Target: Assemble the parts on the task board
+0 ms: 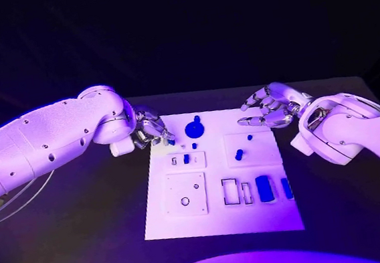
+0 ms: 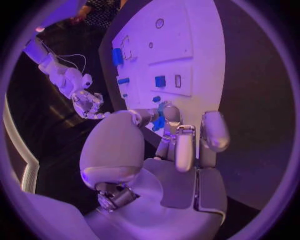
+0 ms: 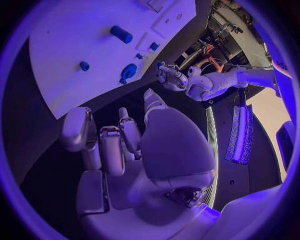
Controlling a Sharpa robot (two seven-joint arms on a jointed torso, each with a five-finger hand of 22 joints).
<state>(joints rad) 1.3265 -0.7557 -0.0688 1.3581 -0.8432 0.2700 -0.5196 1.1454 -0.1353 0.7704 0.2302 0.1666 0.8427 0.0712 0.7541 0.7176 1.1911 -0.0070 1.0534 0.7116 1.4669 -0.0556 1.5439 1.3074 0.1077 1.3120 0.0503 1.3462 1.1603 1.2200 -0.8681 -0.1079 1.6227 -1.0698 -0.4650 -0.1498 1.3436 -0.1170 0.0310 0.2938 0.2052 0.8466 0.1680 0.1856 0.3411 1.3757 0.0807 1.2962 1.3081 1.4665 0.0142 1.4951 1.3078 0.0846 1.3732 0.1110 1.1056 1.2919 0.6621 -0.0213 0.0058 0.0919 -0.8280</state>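
At the far left corner of the task board [image 1: 166, 226], the left hand [image 1: 149, 132] pinches a small blue part [image 2: 159, 121] in its fingertips, just over the board's edge. Beside it on the white board lies a round blue part with a stub [image 1: 194, 129], then small blue pieces in the raised square panels: one [image 1: 187, 159] left of centre, two [image 1: 239, 155] on the right panel. Nearer the robot, rectangular recesses lie empty beside a broad blue block [image 1: 265, 189] and a narrow blue block [image 1: 286, 187]. Over the black bench [image 1: 96, 214] off the board's far right corner, the right hand [image 1: 270, 108] hovers, fingers curled loosely apart, holding nothing.
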